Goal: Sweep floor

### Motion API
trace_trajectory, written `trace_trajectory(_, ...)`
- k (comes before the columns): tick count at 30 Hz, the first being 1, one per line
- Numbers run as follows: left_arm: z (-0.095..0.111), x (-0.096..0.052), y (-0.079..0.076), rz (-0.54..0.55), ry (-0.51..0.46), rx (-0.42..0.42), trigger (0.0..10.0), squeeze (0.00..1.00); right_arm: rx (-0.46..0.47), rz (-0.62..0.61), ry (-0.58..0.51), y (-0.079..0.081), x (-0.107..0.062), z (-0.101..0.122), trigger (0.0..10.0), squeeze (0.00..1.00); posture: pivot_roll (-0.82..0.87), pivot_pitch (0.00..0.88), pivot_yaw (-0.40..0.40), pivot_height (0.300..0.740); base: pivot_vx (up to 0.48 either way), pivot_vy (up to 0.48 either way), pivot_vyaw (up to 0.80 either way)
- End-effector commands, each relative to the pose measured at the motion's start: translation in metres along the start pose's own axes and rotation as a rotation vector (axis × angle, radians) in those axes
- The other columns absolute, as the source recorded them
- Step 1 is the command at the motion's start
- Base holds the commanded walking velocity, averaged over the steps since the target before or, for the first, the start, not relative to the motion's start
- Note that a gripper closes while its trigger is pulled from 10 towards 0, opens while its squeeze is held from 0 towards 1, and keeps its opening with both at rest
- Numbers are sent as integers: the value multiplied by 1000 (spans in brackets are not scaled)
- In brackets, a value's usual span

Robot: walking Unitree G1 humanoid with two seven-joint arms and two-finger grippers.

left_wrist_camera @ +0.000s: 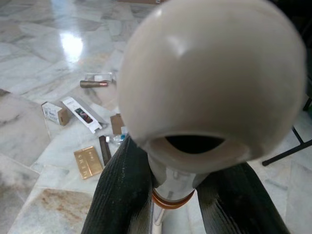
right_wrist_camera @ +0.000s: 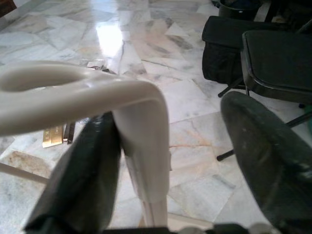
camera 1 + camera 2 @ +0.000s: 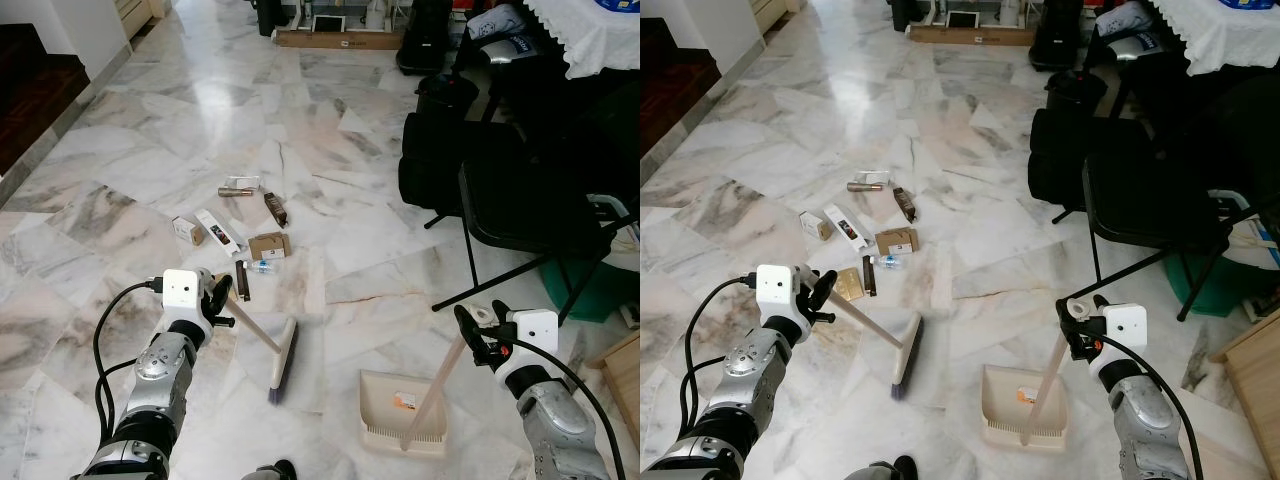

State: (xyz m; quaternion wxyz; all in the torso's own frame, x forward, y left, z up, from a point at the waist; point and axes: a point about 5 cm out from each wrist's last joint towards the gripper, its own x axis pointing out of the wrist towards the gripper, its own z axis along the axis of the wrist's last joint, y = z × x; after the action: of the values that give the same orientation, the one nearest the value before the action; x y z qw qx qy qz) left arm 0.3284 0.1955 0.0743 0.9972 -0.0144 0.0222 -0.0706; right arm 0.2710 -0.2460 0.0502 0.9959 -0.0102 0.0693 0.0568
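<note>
Left eye view: left gripper (image 3: pixel 222 297) clamped on the upper end of the broom (image 3: pixel 262 342), pale stick slanting down to a dark-bristled head resting on the marble floor (image 3: pixel 150 140). Right gripper (image 3: pixel 478 332) around the cream handle of the dustpan (image 3: pixel 404 412), jaws fairly wide with 1 finger against the handle in the right wrist view, firm hold not certain; pan flat on the floor just right of the broom head. Litter (image 3: pixel 235 235) of small boxes, a tube and flat packets scattered beyond the broom head, well short of the black folding chair (image 3: pixel 530 215). For a clean sweep, likely best: bristles set down beyond the farthest piece, then short low strokes drawn toward the pan mouth, pan lip pressed flat. Floor glossy, veined, hard; boxes light cardboard, apt to skid.
</note>
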Motion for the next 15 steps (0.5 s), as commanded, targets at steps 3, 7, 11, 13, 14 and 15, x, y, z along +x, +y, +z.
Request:
trace_trajectory(3,6,3,0,-15,-15,18,10000,0,-2,-12,3,-1,-2,-2,10000,953,62,126,60,740,0,0,0)
trace_trajectory(7,6,4,0,-14,-16,18,10000,0,-4,-9,1,0,-2,-1,10000,957,62,126,60,740,0,0,0)
trace_trajectory(11,7,4,0,-14,-16,18,10000,0,-4,-10,-2,0,-1,-1,10000,961,61,126,59,740,0,0,0)
trace_trajectory(13,7,4,-1,-13,-17,17,10000,0,-4,-8,-3,0,-1,0,10000,969,60,125,58,740,0,0,0)
trace_trajectory(14,7,4,-1,-13,-17,16,10000,0,-3,-6,-6,1,-1,0,10000,980,60,125,58,740,0,0,0)
trace_trajectory(15,7,4,-1,-13,-17,16,10000,0,-3,-6,-6,1,-1,0,10000,980,60,125,58,740,0,0,0)
